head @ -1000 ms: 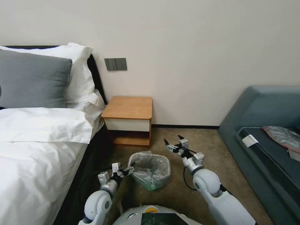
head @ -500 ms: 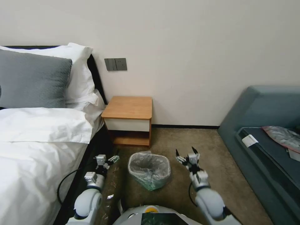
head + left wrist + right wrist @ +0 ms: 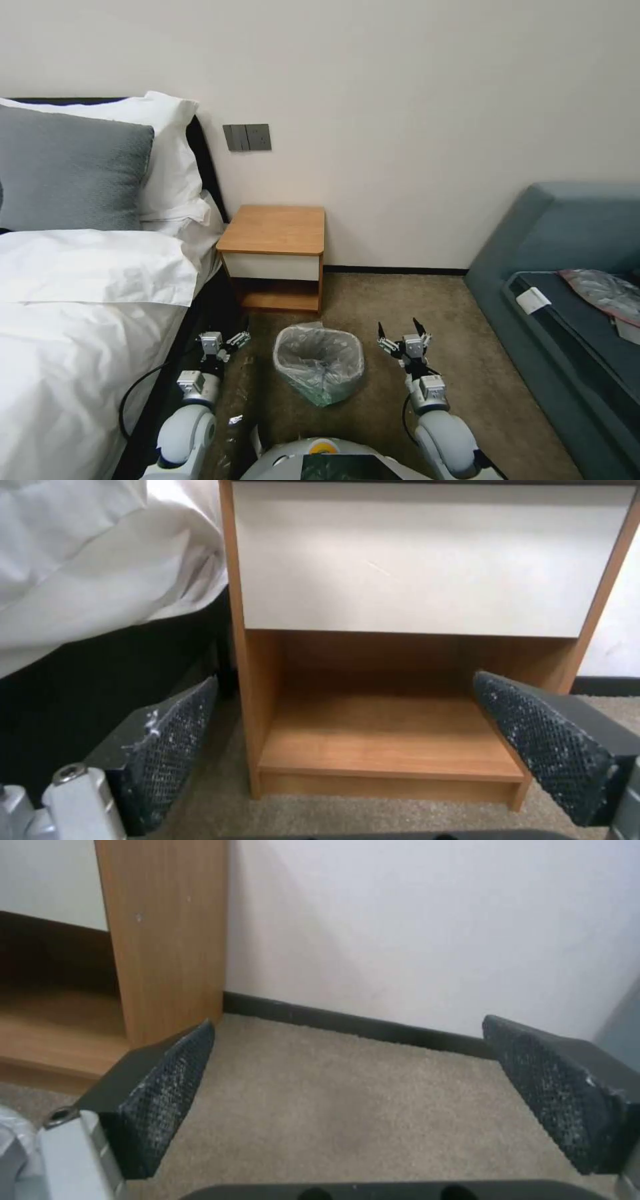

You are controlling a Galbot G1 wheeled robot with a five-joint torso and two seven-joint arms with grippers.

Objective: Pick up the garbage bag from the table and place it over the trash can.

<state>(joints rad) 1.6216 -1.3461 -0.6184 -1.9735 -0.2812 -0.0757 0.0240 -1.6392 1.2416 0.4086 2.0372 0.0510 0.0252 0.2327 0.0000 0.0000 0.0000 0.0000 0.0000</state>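
Lining the trash can (image 3: 327,393), the crinkled translucent garbage bag (image 3: 319,357) drapes over its rounded rim, on beige carpet (image 3: 467,373) before the boxy wooden table (image 3: 275,230). Left gripper (image 3: 239,341) and right gripper (image 3: 403,331) flank the bin, fingers spread wide, both empty. A white-sheeted bed (image 3: 80,320) crowds the left.

The carpeted floor (image 3: 373,307) carries the trash can (image 3: 319,363) and, beyond it, the wooden table.
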